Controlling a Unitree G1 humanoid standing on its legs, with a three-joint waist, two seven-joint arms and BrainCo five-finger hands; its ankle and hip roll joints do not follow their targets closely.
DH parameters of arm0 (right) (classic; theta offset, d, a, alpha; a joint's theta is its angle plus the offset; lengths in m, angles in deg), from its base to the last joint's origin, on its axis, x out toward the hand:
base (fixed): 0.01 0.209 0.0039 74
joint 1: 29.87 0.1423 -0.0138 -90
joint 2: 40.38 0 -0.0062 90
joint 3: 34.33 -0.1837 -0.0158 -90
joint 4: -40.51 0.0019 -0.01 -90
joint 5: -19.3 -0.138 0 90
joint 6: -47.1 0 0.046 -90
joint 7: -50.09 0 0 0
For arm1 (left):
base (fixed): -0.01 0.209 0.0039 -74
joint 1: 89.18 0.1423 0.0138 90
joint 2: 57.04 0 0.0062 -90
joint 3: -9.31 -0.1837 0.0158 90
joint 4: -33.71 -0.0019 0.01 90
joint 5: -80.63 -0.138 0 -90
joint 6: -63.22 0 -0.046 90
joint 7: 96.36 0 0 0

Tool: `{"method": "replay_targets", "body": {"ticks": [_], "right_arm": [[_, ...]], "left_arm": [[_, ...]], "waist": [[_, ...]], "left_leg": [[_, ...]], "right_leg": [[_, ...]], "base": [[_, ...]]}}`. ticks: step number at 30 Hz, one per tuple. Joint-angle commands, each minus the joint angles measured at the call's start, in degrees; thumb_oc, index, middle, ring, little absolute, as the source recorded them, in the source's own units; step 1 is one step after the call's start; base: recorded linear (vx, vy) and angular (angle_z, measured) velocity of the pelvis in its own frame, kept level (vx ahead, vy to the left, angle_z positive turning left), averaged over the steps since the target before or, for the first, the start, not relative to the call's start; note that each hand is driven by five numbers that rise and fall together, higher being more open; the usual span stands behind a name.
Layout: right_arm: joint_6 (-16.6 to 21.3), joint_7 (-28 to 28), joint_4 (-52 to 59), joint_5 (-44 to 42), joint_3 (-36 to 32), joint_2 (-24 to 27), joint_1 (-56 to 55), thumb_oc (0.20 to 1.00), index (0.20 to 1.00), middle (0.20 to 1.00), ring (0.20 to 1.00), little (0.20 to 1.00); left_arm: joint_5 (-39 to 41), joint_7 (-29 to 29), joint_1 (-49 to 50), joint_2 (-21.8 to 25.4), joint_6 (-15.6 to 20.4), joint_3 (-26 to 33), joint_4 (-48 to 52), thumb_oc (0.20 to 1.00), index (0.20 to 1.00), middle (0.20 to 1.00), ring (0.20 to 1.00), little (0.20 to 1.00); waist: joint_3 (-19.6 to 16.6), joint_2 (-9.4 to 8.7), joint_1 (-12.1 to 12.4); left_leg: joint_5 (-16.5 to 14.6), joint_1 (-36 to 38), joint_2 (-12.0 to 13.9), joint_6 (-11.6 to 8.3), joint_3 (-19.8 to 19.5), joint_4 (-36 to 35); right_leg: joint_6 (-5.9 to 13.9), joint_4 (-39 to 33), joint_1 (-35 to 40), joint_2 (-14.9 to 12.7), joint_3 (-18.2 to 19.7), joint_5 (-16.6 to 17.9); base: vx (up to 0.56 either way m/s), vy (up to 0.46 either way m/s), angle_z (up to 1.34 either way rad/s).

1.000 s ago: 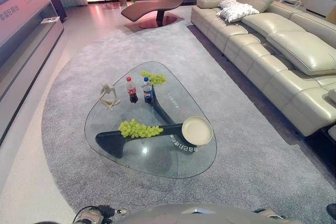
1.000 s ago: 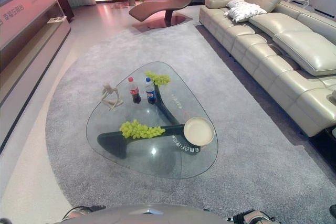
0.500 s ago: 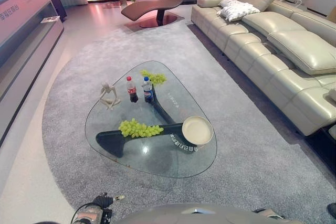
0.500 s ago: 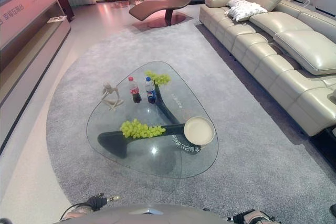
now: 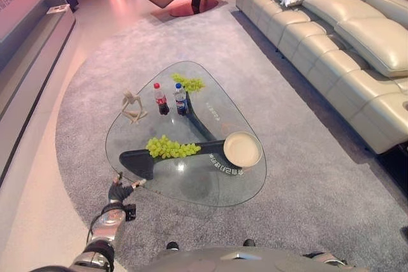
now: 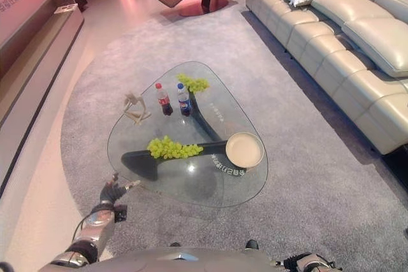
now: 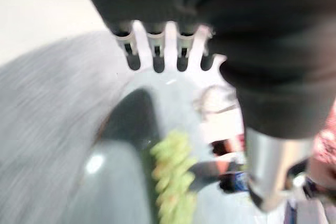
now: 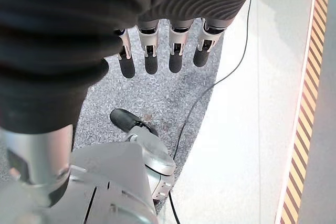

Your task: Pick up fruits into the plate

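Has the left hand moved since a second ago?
Yes. The left hand has risen and reached forward to the near-left rim of the triangular glass coffee table, fingers open.

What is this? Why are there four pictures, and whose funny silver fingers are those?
They belong to a walking robot. Two pictures come from cameras in its head, looking down at a clear glass coffee table. Two come from cameras on its wrists, so its fingers look huge. On the table lie two bunches of green grapes, one near and one far, a round cream plate, two small cola bottles and a pale little figurine. The robot's left hand reaches toward the table with straight fingers, holding nothing. Its right hand hangs open over the grey carpet, empty too.
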Motion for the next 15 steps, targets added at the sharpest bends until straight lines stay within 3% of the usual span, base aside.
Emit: {"method": "replay_targets", "body": {"ticks": [1, 7, 12, 15], "right_arm": [[0.8, -1.9, -2.4, -3.7, 3.4, 2.6, 5.9, 1.000, 1.000, 1.000, 1.000, 1.000], [2.0, -3.0, -0.8, -8.4, 5.1, 5.7, 10.2, 1.000, 1.000, 1.000, 1.000, 1.000], [3.7, -3.6, 1.6, -10.8, 5.7, 7.9, 11.4, 1.000, 1.000, 1.000, 1.000, 1.000], [4.4, -3.4, 2.1, -11.0, 5.9, 9.2, 12.6, 1.000, 1.000, 1.000, 1.000, 1.000]], "left_arm": [[-9.8, 7.7, -11.0, 5.5, -1.2, -0.7, 0.6, 1.000, 1.000, 1.000, 1.000, 1.000], [-16.5, 9.1, -25.3, 16.0, -4.6, -5.4, 2.4, 1.000, 1.000, 1.000, 1.000, 1.000], [-26.9, 10.3, -35.6, 23.4, -4.3, -12.2, 1.3, 1.000, 1.000, 1.000, 1.000, 1.000], [-30.2, 11.7, -41.6, 25.2, -3.7, -16.9, -1.0, 1.000, 1.000, 1.000, 1.000, 1.000]], "waist": [[5.0, 0.16, -0.9], [11.4, 0.03, -2.5], [16.0, -0.66, -3.6], [18.5, -1.05, -4.0]], "left_leg": [[-6.2, -1.1, -1.1, 1.27, -2.7, 0.9], [-4.6, -6.3, -0.8, 0.95, -1.3, 1.9], [-4.3, -10.8, -1.4, 0.87, -1.1, 4.7], [-4.8, -13.8, -1.9, 0.85, -1.0, 7.1]], "right_leg": [[0.24, 2.8, 0.5, 0.0, -1.0, -5.9], [-0.37, 4.6, -5.3, 0.5, 0.4, -5.2], [-1.06, 6.8, -9.4, 1.1, 1.0, -5.3], [-1.42, 8.2, -11.9, 1.3, 1.1, -5.4]], "base": [[-0.27, 0.037, -0.15], [-0.18, 0.010, -0.12], [-0.13, -0.003, -0.07], [-0.11, -0.005, 0.01]]}}
